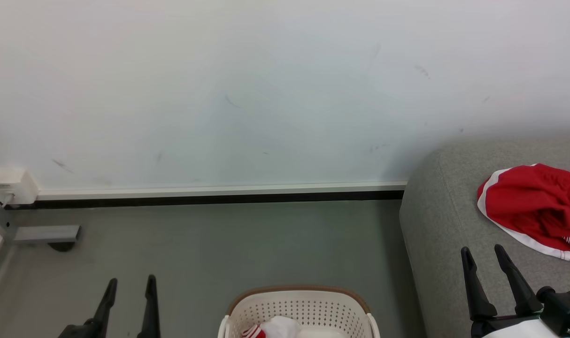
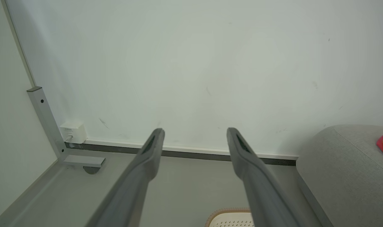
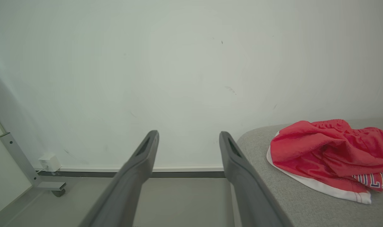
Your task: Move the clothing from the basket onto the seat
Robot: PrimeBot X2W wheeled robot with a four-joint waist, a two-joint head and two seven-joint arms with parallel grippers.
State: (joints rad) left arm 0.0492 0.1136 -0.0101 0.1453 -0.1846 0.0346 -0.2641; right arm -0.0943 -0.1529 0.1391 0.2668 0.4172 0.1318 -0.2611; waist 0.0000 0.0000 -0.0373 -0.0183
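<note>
A red and white garment (image 1: 272, 328) sits low in the basket (image 1: 304, 310), between the two arms and a bit nearer the left fingers (image 1: 149, 305). Red shorts (image 1: 529, 206) lie on the sofa (image 1: 435, 225), just past the right fingers (image 1: 473, 281). Both pairs of fingers are spread wide and hold nothing.

Seat (image 1: 435, 211): matt woven grey cloth. Clothing (image 1: 529, 202): soft red fabric, slight sheen. Basket (image 1: 304, 310): smooth perforated plastic.
</note>
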